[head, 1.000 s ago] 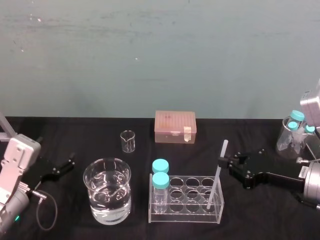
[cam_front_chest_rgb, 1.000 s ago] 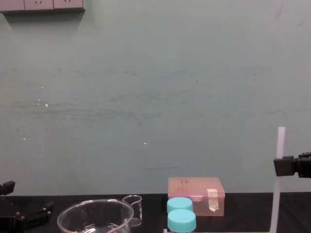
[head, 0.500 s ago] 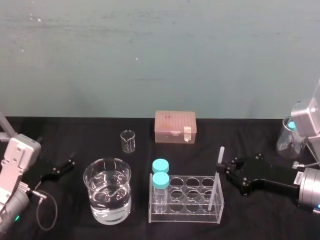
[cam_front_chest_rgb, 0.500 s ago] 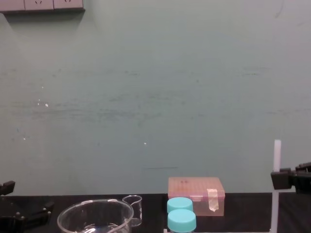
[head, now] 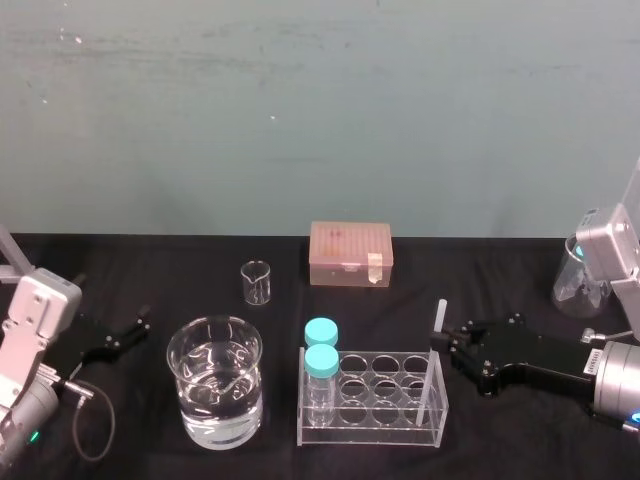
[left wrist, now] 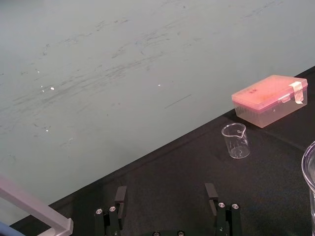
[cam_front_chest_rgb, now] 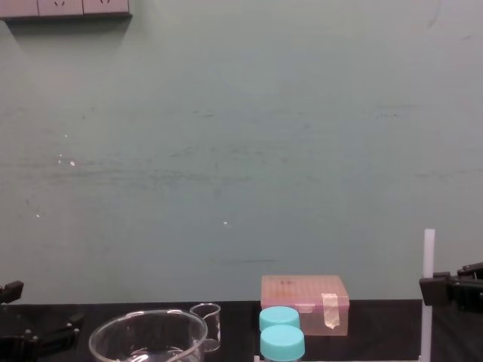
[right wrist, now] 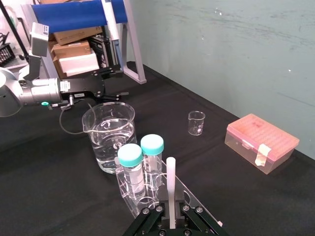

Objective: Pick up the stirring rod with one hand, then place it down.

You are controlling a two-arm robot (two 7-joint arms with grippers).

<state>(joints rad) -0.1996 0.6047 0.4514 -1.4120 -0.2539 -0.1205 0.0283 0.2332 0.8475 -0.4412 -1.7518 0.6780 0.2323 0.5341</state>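
Right now the right end effector [head: 446, 336] is on the right side of the desk [head: 150, 265], just beside the right end of a clear rack [head: 370, 434]. It pinches the stirring rod [head: 437, 314] a little below the rod's top. In the right wrist view the two black jaws are pressed against the white rod [right wrist: 171, 184] from either side, with the end effector [right wrist: 171, 215] directly beneath the exposed tip. The rod stands almost upright, leaning slightly, and its lower part goes down inside the rack at the right end, toward the near corner. I cannot tell whether its tip touches the rack's floor. From the chest view the rod [cam_front_chest_rgb: 429, 260] rises above the end effector [cam_front_chest_rgb: 444, 289] that grips it.

Two bottles with blue caps [head: 321, 346] stand one behind the other in the rack's left column. Left of the rack is a large glass beaker [head: 214, 392] holding water, and farther back is a small empty beaker [head: 256, 282]. A pink box [head: 350, 254] lies at the far middle of the desk.

The left end effector [head: 127, 335] rests low at the left edge of the desk, well apart from the glassware. Its fingers [left wrist: 211, 192] are spread and grip nothing.
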